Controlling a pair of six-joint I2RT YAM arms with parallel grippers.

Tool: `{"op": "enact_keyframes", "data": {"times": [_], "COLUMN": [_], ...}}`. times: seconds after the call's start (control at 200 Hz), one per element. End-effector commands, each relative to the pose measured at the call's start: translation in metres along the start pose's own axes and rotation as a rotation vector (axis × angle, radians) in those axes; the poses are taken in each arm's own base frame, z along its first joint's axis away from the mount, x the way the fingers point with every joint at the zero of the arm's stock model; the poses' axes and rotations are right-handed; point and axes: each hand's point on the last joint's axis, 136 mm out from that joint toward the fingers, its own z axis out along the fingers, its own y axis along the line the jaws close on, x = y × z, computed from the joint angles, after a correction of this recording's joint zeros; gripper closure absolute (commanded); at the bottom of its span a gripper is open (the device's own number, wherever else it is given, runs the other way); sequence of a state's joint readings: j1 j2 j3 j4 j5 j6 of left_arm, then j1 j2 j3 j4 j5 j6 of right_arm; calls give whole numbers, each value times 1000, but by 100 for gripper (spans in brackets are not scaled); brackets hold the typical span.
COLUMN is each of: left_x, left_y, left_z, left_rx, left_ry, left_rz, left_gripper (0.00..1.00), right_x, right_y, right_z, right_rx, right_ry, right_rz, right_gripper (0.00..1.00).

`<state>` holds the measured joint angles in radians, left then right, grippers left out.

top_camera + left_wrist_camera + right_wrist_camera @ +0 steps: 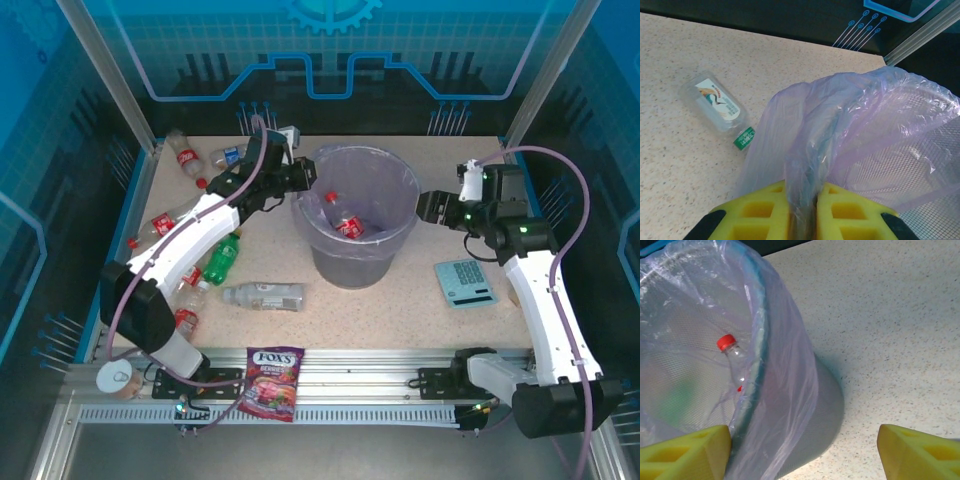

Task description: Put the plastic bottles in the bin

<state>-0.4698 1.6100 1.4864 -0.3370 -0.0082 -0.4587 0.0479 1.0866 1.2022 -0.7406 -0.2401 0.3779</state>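
The grey bin (360,255) stands mid-table with a lilac liner (385,180) over its rim. Inside it lies a red-capped plastic bottle (345,224), also seen through the liner in the right wrist view (733,354). My left gripper (300,182) is at the bin's left rim, and its yellow pads are shut on a fold of the liner (802,200). My right gripper (428,208) is open at the right rim, its fingers either side of the bin wall (825,410). Several bottles lie on the left: red-labelled (185,157), blue-labelled (232,155), green (222,257), white-labelled (265,295).
A clear bottle with a green cap (719,102) lies on the table behind the bin. A purple Fox's candy bag (272,382) and a round tin can (115,378) sit on the near rail. A pale calculator (465,282) lies right of the bin.
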Motion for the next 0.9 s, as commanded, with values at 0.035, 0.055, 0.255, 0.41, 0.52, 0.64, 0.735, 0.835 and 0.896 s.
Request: {"op": "enact_keyframes", "data": {"times": [0.035, 0.055, 0.255, 0.41, 0.52, 0.64, 0.735, 0.835, 0.896], "left_x": [-6, -8, -23, -32, -38, -56, -76, -101, -113], "left_y": [-9, -11, -22, -25, -26, -29, -12, 29, 58], "left_z": [21, 22, 21, 16, 11, -6, -28, -53, -66], "left_rx": [-12, -10, -18, -21, -33, -33, -66, -41, -50], "left_ry": [-20, -21, -48, -64, -76, -137, -142, -171, -244], "left_rz": [2, 5, 55, 84, 101, 120, 45, -145, -246], "left_gripper": [92, 91, 81, 51, 38, 17, 8, 4, 5], "right_x": [-9, -9, -19, -26, -29, -31, -34, -33, -32], "right_y": [16, 16, 24, 21, 16, 15, 13, 14, 13], "right_z": [-8, -9, -19, -20, -19, -20, -21, -21, -20], "right_rx": [-144, -149, -199, -183, -161, -163, -158, -166, -166], "right_ry": [-31, -33, -112, -145, -153, -163, -169, -165, -164], "right_rz": [21, 19, -47, -60, -63, -67, -64, -63, -63], "right_gripper": [23, 23, 24, 23, 21, 19, 18, 17, 16]}}
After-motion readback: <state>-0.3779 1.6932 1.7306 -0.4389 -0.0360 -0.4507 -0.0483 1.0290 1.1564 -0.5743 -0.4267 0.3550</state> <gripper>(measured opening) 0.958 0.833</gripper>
